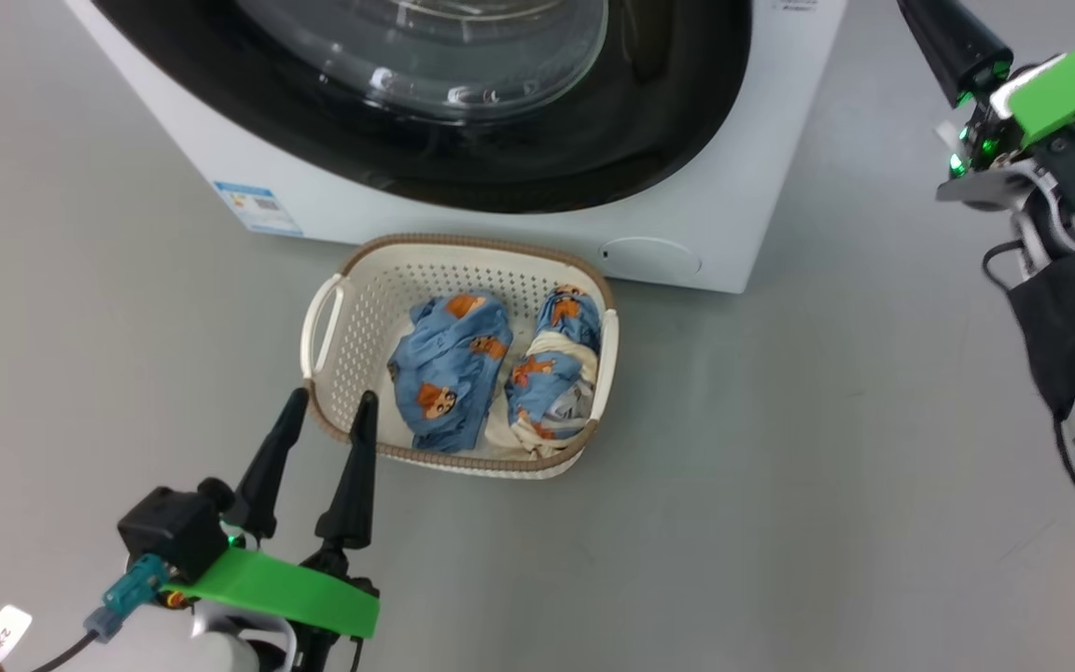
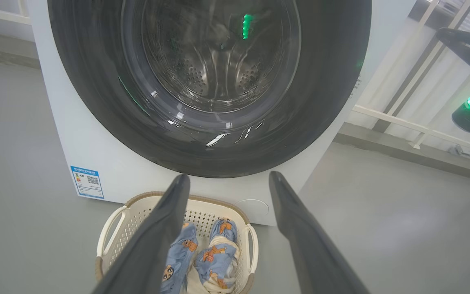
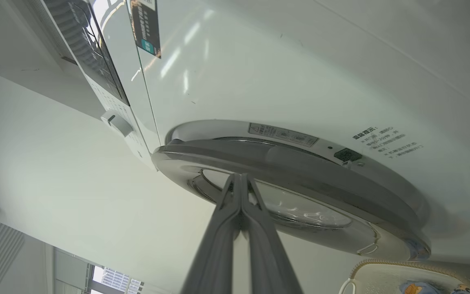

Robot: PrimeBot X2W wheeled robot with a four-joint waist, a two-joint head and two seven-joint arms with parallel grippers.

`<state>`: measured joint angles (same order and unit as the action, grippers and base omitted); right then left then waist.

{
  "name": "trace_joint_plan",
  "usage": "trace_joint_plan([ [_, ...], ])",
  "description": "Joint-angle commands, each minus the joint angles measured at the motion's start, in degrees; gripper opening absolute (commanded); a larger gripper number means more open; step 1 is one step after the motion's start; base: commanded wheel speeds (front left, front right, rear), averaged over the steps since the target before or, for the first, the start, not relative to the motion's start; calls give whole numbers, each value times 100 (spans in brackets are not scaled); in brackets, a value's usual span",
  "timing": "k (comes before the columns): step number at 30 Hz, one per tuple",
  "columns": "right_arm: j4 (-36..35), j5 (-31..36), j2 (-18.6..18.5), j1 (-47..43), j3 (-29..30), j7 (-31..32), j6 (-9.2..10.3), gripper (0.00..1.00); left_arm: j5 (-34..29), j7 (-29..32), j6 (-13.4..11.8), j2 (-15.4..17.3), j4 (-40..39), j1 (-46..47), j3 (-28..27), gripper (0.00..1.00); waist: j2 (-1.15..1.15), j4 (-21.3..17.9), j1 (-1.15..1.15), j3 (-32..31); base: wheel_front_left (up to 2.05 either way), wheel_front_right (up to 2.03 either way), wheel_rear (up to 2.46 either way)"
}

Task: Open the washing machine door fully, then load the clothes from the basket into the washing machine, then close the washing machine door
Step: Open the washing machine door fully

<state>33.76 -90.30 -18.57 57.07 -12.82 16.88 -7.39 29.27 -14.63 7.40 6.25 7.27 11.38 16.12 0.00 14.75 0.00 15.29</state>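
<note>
The washing machine (image 1: 743, 177) stands ahead with its door (image 1: 537, 159), black-rimmed with a glass bowl, standing ajar; the steel drum shows through the door (image 2: 214, 69). On the floor before it, the basket (image 1: 463, 245) holds the clothes: a blue bear-print bundle (image 1: 449, 373) and a second with cream cloth (image 1: 556, 369). My left gripper (image 1: 329, 401) is open and empty by the basket's near left corner, above the basket (image 2: 145, 220) in the left wrist view. My right gripper (image 3: 239, 177) is shut, its tips off to the right of the door's rim (image 3: 300, 171).
A blue label sticker (image 1: 258, 207) marks the machine's lower left corner, and a round cover (image 1: 649, 257) sits at the lower right. A white railing (image 2: 402, 114) runs along the wall to the machine's right. Grey floor (image 1: 780, 467) surrounds the basket.
</note>
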Motion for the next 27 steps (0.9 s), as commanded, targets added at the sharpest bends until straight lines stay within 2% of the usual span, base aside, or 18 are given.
trace_joint_plan([
  [1, -102, -47, 6, 165, -66, 84, -10, 0, 27, -37, 9, 85, -156, 202, -162, 100, 0, 167, 0, 191, 0, 0, 0],
  [12, 719, -113, -186, 1021, -183, 979, -10, 0, 173, -37, 9, 33, -250, 611, 119, 100, 0, 473, 0, 733, 0, 0, 0],
  [27, 1178, 141, -111, 1737, -309, 964, -10, 0, 302, -37, 9, -10, -358, 869, 271, 100, 0, 708, 0, 1140, 0, 0, 0],
])
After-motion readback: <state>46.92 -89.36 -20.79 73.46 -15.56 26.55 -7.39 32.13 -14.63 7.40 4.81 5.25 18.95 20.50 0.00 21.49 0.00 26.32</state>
